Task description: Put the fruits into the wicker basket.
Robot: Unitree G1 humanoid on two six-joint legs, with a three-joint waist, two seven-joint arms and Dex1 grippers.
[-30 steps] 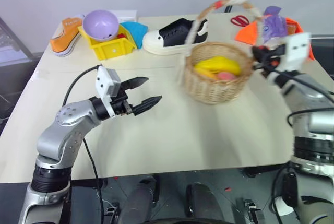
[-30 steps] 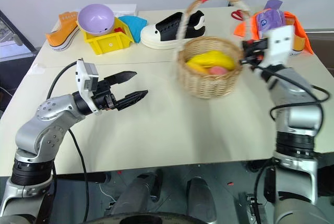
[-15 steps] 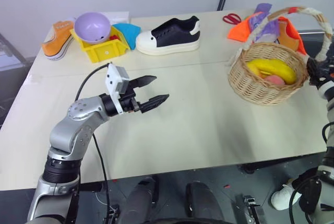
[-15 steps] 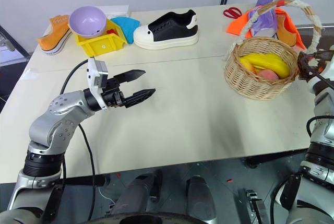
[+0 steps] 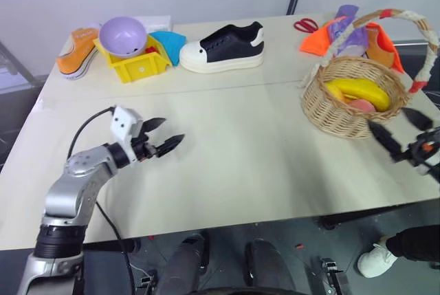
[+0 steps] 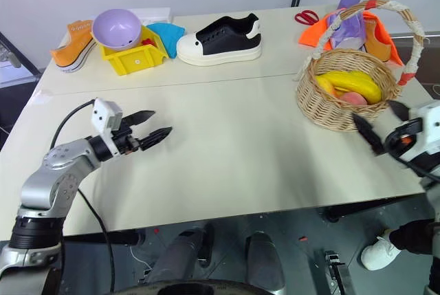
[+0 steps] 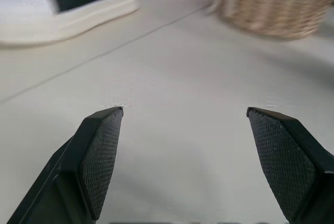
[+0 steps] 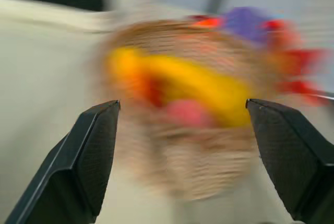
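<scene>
Left fingers [image 6: 146,133] spread, empty, right fingers [image 6: 378,126] likewise

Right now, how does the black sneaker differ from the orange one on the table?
The black sneaker is black with a white sole and toe cap; the orange sneaker is orange with a white sole. The black sneaker lies mid-table beside the yellow bin, in full view; the orange sneaker sits at the far left corner, just left of that bin. Both rest upright on their soles.

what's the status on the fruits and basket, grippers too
Both grippers open, empty: left, right. Fruits inside wicker basket, right gripper just short of it. Nothing in the way.
</scene>
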